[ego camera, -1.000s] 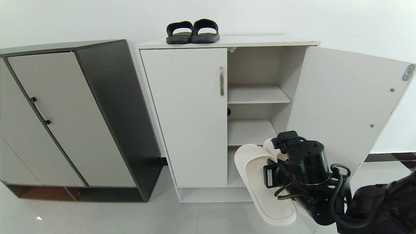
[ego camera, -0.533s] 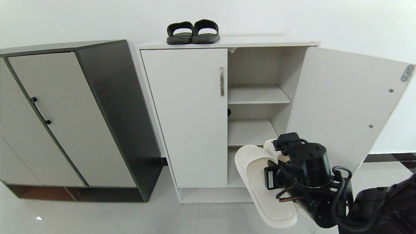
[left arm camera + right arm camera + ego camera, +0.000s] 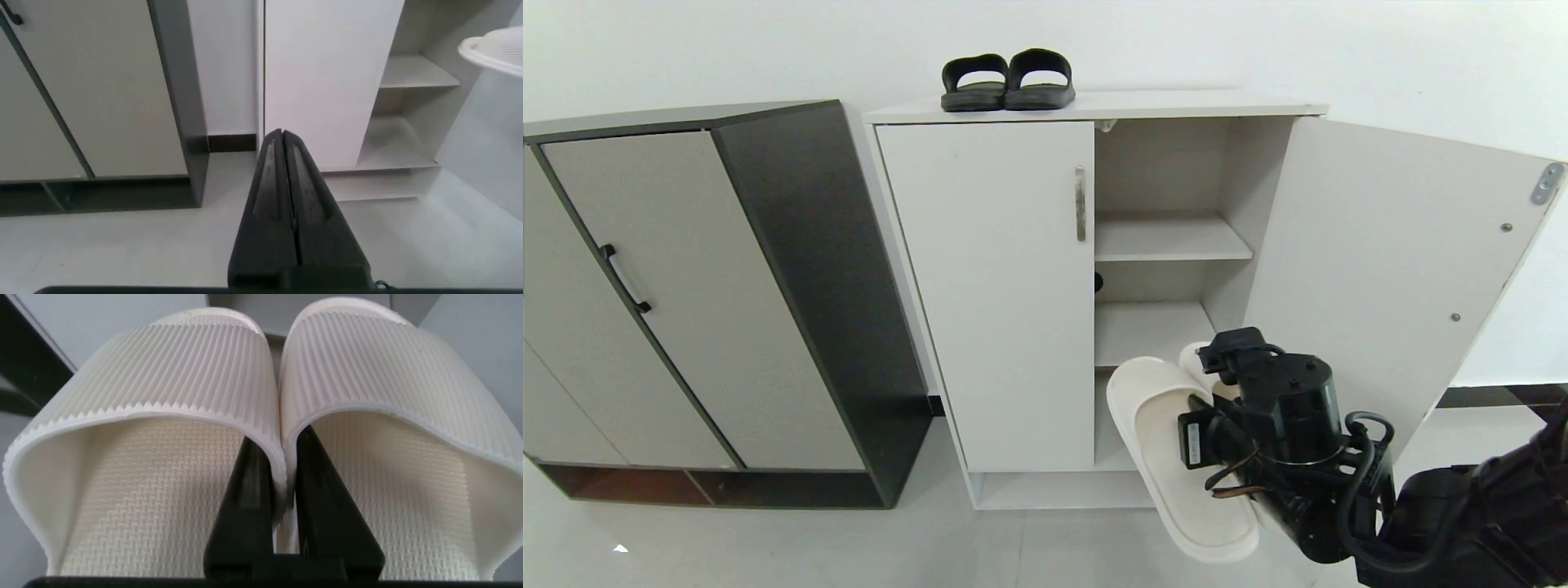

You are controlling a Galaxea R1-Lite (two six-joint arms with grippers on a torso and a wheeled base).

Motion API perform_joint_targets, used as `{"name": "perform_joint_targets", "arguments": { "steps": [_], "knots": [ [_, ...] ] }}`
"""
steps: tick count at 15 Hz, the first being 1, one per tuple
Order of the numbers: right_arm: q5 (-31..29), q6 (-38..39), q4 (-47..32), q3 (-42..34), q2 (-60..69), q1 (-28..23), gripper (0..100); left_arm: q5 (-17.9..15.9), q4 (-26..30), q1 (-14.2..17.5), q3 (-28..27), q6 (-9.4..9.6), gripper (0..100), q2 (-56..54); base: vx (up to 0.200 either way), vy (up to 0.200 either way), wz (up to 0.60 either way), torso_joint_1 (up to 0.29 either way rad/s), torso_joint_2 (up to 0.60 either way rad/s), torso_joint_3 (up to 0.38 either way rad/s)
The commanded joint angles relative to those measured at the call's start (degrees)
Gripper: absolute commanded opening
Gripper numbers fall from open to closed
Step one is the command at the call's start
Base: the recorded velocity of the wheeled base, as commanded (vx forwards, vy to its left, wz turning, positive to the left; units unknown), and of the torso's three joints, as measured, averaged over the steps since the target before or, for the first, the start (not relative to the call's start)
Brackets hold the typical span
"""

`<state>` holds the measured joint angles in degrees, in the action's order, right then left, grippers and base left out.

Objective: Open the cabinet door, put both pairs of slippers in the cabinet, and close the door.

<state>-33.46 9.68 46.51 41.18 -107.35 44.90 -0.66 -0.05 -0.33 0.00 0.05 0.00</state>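
Note:
A pair of white slippers (image 3: 1168, 441) hangs in the air in front of the lower part of the white cabinet (image 3: 1094, 110), toes towards its opening. My right gripper (image 3: 282, 494) is shut on the slippers (image 3: 172, 400), pinching their two inner strap edges together. The cabinet's right door (image 3: 1380, 261) stands swung open, showing bare shelves (image 3: 1168, 241); its left door (image 3: 996, 286) is closed. A pair of black slippers (image 3: 1007, 80) rests on the cabinet top. My left gripper (image 3: 282, 139) is shut on nothing, held above the floor, facing the cabinet (image 3: 327, 73).
A grey and dark cabinet (image 3: 703, 286) with a closed door stands just left of the white one. Pale floor (image 3: 809, 547) lies open in front of both. The open door limits room on the right.
My right arm with the white slippers has barely moved. The black slippers and doors have not moved.

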Motion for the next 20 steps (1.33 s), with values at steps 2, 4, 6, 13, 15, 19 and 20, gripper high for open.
{"name": "perform_joint_targets", "arguments": {
  "steps": [2,4,6,13,15,19,20],
  "knots": [
    [-4.42,0.52,1.13,6.37,-6.64,-1.30,0,-0.48,-0.04,0.07,0.00,0.04,0,0.09,0.000,0.000,0.00,0.000,0.00,0.000],
    [-7.67,1.13,1.31,11.38,-12.53,-3.06,0,-0.48,-0.04,0.07,0.00,0.04,0,0.09,0.000,-0.100,0.00,0.001,0.00,0.001],
    [-7.58,1.66,1.31,13.40,-14.91,-3.06,0,-0.48,-0.04,-0.02,0.00,0.04,0,0.09,0.000,-0.200,0.00,0.000,0.00,0.005],
    [-7.67,1.75,2.27,19.99,-22.46,-2.36,0,-0.40,-0.04,-0.02,0.00,-0.05,0,0.09,0.000,-0.086,0.00,0.002,0.00,-0.001],
    [-7.49,1.75,3.68,19.99,-23.26,-2.45,0,-0.40,-0.04,-0.02,0.00,-0.05,0,0.09,0.000,0.000,0.00,0.000,0.00,0.000],
    [-7.14,1.66,6.49,20.08,-25.10,-2.36,0,-0.40,-0.04,-0.02,0.00,-0.05,0,0.09,0.000,0.000,0.00,0.000,0.00,0.000],
    [-6.70,1.57,8.86,19.99,-25.89,-2.36,0,-0.40,-0.04,-0.02,0.00,-0.05,0,0.09,0.000,0.000,0.00,0.000,0.00,0.000]
  ]
}}
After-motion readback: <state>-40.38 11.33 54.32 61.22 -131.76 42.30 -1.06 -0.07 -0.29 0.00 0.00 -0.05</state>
